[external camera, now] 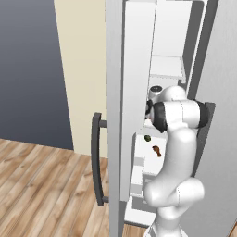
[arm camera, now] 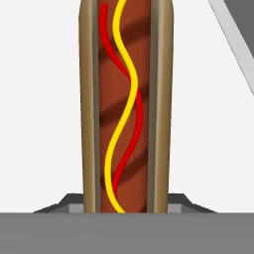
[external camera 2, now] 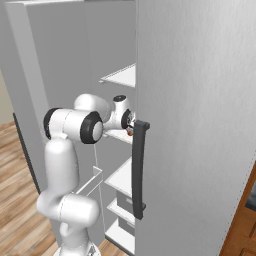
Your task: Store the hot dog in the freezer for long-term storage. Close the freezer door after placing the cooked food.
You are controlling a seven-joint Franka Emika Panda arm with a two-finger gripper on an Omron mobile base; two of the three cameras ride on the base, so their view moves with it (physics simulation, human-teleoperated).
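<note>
The hot dog (arm camera: 127, 109), a red-brown sausage in a tan bun with red and yellow wavy lines of sauce, runs lengthwise away from the hand over a white freezer surface. My gripper (arm camera: 127, 206) is shut on its near end; I cannot tell whether it touches the shelf. In the right base view the hand (external camera 2: 124, 114) reaches into the freezer (external camera 2: 122, 75) at mid height, and a bit of the hot dog (external camera 2: 129, 132) peeks out beside the fridge door. The freezer door (external camera: 115, 115) stands wide open, its dark bar handle (external camera: 97, 157) towards the room.
A small green round item (external camera: 147, 137) and a dark brown lump (external camera: 157, 150) lie on a white shelf below the hand. The shut fridge door (external camera 2: 200, 125) with its dark handle (external camera 2: 139, 170) is close on the right. Wooden floor (external camera: 41, 185) lies to the left.
</note>
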